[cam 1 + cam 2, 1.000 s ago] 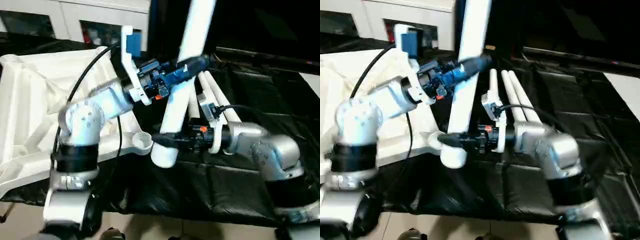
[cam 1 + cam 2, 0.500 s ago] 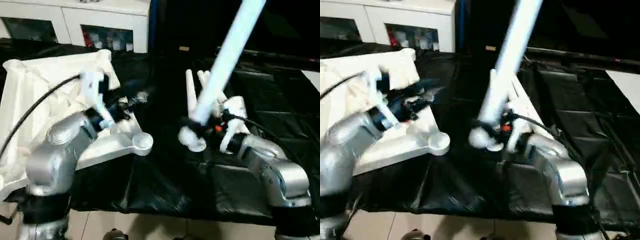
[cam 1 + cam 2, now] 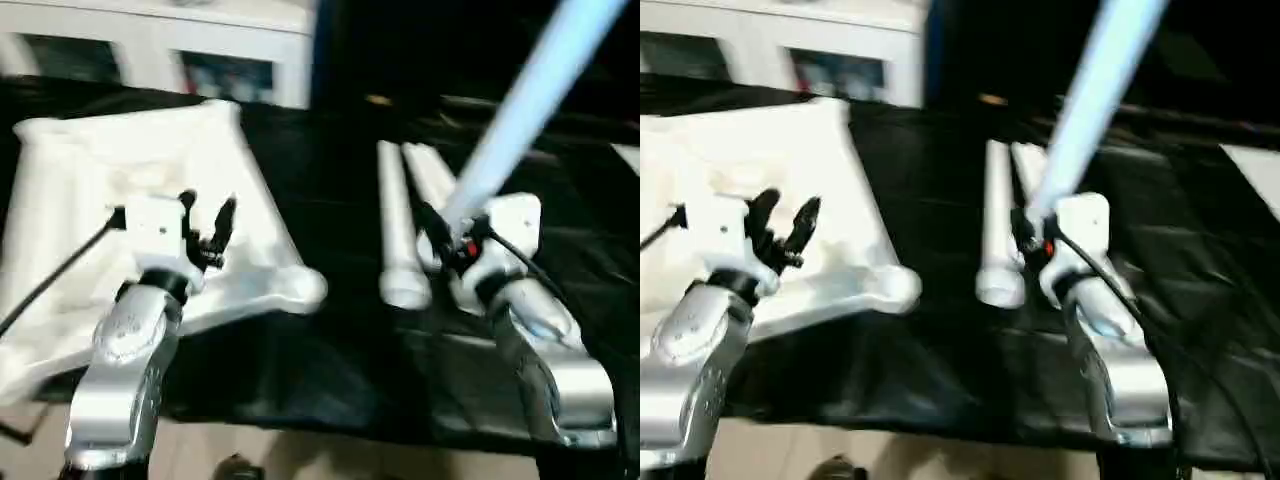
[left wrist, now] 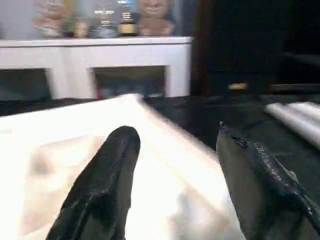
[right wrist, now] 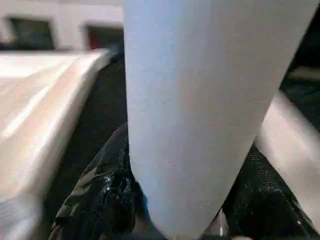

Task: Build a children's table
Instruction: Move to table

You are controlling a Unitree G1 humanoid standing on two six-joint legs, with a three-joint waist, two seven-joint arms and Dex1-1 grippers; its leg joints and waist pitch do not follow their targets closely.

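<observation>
The children's table top [image 3: 90,170] lies ribbed side up on the left, one round corner socket [image 3: 306,289] near the table's middle. My left gripper [image 3: 206,218] hovers open over the top's near edge, nothing between its black fingers [image 4: 107,185]. My right gripper [image 3: 447,232] is shut on a white leg [image 3: 530,90] near its lower end. That leg rises steeply up and to the right, and the right wrist view shows the leg [image 5: 200,100] clamped between both fingers [image 5: 95,205]. Two more legs [image 3: 397,230] lie side by side just left of the right gripper.
Black cloth [image 3: 330,370] covers the work table. White cabinets [image 3: 160,50] stand behind it, and beyond the table's back right it is dark. Pale floor shows below the table's front edge [image 3: 300,460].
My left gripper has let go of the leg and drawn back to the left over the table top. The right gripper has carried the leg to the right, now leaning up and right.
</observation>
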